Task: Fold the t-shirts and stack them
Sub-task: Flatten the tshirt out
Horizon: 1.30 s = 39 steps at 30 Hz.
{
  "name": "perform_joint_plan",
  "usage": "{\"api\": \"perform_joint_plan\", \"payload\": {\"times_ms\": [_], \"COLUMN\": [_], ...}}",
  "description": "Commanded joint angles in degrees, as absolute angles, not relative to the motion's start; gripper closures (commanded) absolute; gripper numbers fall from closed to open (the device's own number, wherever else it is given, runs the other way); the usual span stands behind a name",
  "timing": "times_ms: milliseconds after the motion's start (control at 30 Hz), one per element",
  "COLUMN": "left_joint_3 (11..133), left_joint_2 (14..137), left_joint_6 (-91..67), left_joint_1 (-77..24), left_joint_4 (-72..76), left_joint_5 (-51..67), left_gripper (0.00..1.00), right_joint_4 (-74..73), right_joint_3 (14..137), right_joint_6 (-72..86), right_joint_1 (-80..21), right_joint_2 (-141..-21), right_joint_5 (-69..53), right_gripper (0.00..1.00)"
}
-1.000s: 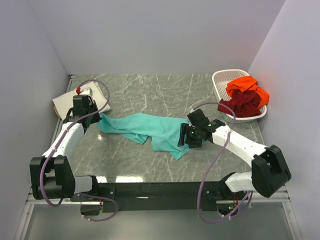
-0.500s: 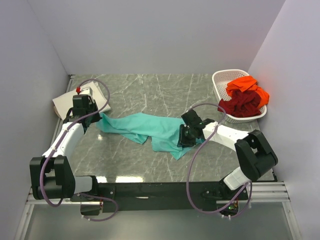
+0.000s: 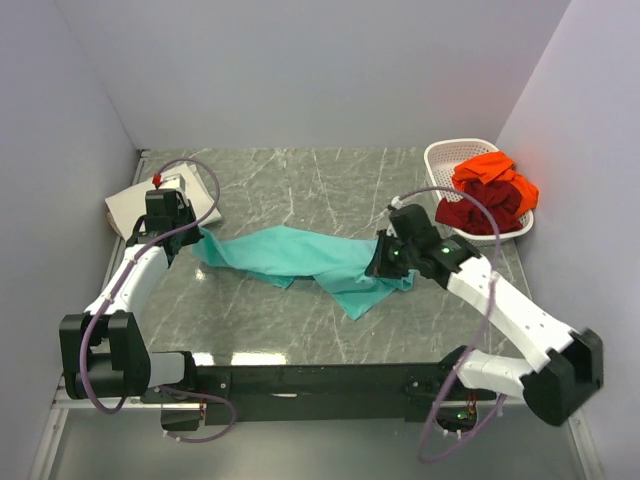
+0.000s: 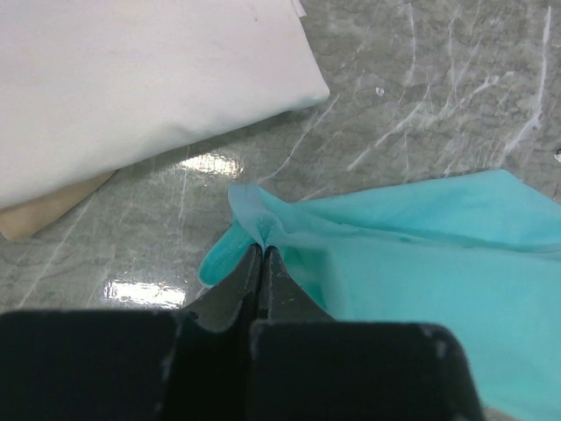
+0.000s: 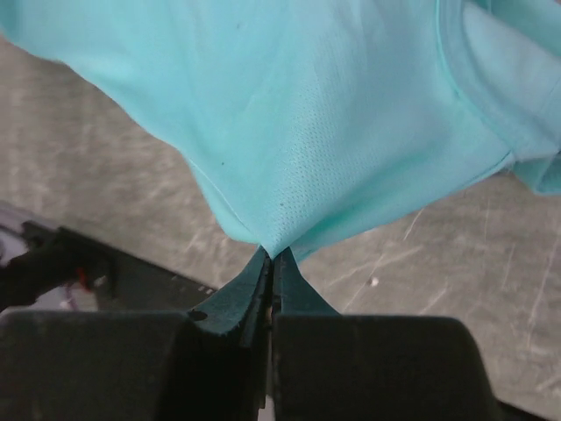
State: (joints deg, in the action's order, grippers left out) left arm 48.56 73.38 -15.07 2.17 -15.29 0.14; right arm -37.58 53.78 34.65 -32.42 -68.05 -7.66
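Teal shirt pinched at both ends across the table

The left gripper (image 4: 262, 250) is closed tight on a small fold at the edge of the teal t-shirt (image 3: 300, 258), its fingers pressed together with only cloth between them. This pinch sits low over the marble-patterned table (image 3: 300, 180), near the far left corner. The right gripper (image 5: 270, 256) is likewise clamped, its fingertips meeting on a bunched point of the same shirt, from which the fabric fans out wide; a ribbed collar band shows at the upper right of the right wrist view. That end is clear of the table.

Between the two arms the teal t-shirt runs as a long, wrinkled band across the middle of the table, with a loose corner trailing toward the near edge below the right gripper.

Just beside the left gripper, in the far left corner, lies a folded cream t-shirt (image 4: 131, 79), flat, with a tan layer peeking from under it. Well apart, at the far right, a white basket (image 3: 440, 160) holds a crumpled orange t-shirt (image 3: 495, 170) on top of a dark red t-shirt (image 3: 485, 210)
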Motion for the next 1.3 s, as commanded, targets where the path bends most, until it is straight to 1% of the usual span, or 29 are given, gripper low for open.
{"api": "perform_joint_plan", "payload": {"times_ms": [0, 133, 233, 300, 367, 400, 433, 467, 500, 533, 567, 600, 667, 700, 767, 800, 867, 900, 967, 1033, 1067, 1167, 1267], "left_joint_3": [49.3, 49.3, 49.3, 49.3, 49.4, 49.5, 49.4, 49.4, 49.3, 49.2, 49.2, 49.2, 49.4, 49.7, 49.9, 50.1, 50.3, 50.2, 50.0, 50.0, 50.2, 50.6, 50.5], "left_joint_2": [72.6, 72.7, 72.8, 72.8, 73.0, 73.2, 73.4, 73.4, 73.5, 73.5, 73.7, 73.7, 74.4, 74.9, 75.3, 75.6, 76.2, 76.2, 76.2, 76.5, 76.9, 78.0, 78.4], "left_joint_6": [-13.9, -13.8, -13.8, -13.7, -13.9, -14.0, -14.0, -14.0, -14.0, -14.1, -14.1, -14.2, -14.4, -14.7, -14.8, -14.6, -14.5, -14.4, -14.3, -14.3, -14.3, -14.4, -14.6], "left_joint_1": [2.3, 2.3, 2.3, 2.3, 2.3, 2.3, 2.3, 2.3, 2.3, 2.3, 2.3, 2.4, 2.3, 2.2, 2.2, 2.2, 2.2, 2.2, 2.1, 2.2, 2.2, 2.2, 2.2], "left_joint_4": [-13.8, -13.8, -13.8, -13.8, -13.8, -13.9, -13.9, -13.8, -13.7, -13.7, -13.6, -13.6, -13.6, -13.5, -13.5, -13.8, -14.0, -14.1, -13.9, -13.7, -13.9, -14.2, -14.1], "left_joint_5": [0.2, 0.1, 0.2, 0.2, 0.2, 0.3, 0.2, 0.3, 0.6, 0.9, 1.1, 2.1, 3.3, 4.5, 5.2, 5.3, 4.7, 4.1, 3.7, 4.0, 3.9, 4.7, 4.9], "left_gripper": [1.00, 0.99, 1.00, 0.99, 0.99, 0.99, 1.00, 0.99, 0.99, 1.00, 0.99, 0.99, 0.99, 1.00, 0.99, 1.00, 1.00, 0.99, 1.00, 1.00, 1.00, 1.00, 1.00], "right_joint_4": [-49.5, -54.8, -56.2, -54.8, -53.3, -49.8, -47.5, -43.0, -41.2, -40.6, -41.8, -42.4, -42.0, -41.6, -40.3, -40.0, -39.0, -38.6, -37.6, -37.2, -36.8, -36.4, -35.7], "right_joint_3": [59.4, 62.2, 62.6, 61.4, 61.2, 60.6, 60.4, 60.5, 61.4, 62.9, 65.0, 68.5, 69.3, 67.7, 64.4, 60.0, 55.0, 50.1, 44.0, 40.9, 38.6, 35.3, 34.1], "right_joint_6": [34.2, 35.6, 35.7, 34.8, 32.2, 30.9, 29.2, 28.4, 28.0, 27.8, 27.5, 27.3, 26.9, 26.9, 27.1, 27.4, 28.1, 29.0, 30.3, 32.5, 33.2, 34.5, 34.7], "right_joint_1": [-32.9, -32.9, -32.8, -32.6, -30.2, -28.9, -26.7, -24.5, -20.3, -19.0, -18.5, -19.3, -20.7, -21.6, -22.1, -22.2, -23.2, -23.6, -24.9, -26.6, -27.1, -27.7, -28.0], "right_joint_2": [-60.8, -56.1, -55.5, -57.4, -60.4, -64.1, -66.2, -70.6, -72.9, -75.0, -78.2, -78.6, -76.6, -75.6, -72.6, -71.5, -67.9, -66.3, -61.6, -58.7, -56.7, -55.5, -57.3], "right_joint_5": [-8.3, -11.1, -13.4, -12.3, -10.0, -7.4, -6.3, -6.4, -7.1, -7.1, -6.4, -5.2, -3.9, -4.9, -6.7, -7.1, -8.0, -8.7, -11.1, -12.5, -12.9, -12.9, -13.2], "right_gripper": [1.00, 1.00, 1.00, 1.00, 0.94, 0.86, 0.80, 0.73, 0.54, 0.48, 0.46, 0.43, 0.40, 0.39, 0.39, 0.42, 0.46, 0.48, 0.49, 0.49, 0.47, 0.41, 0.38]}}
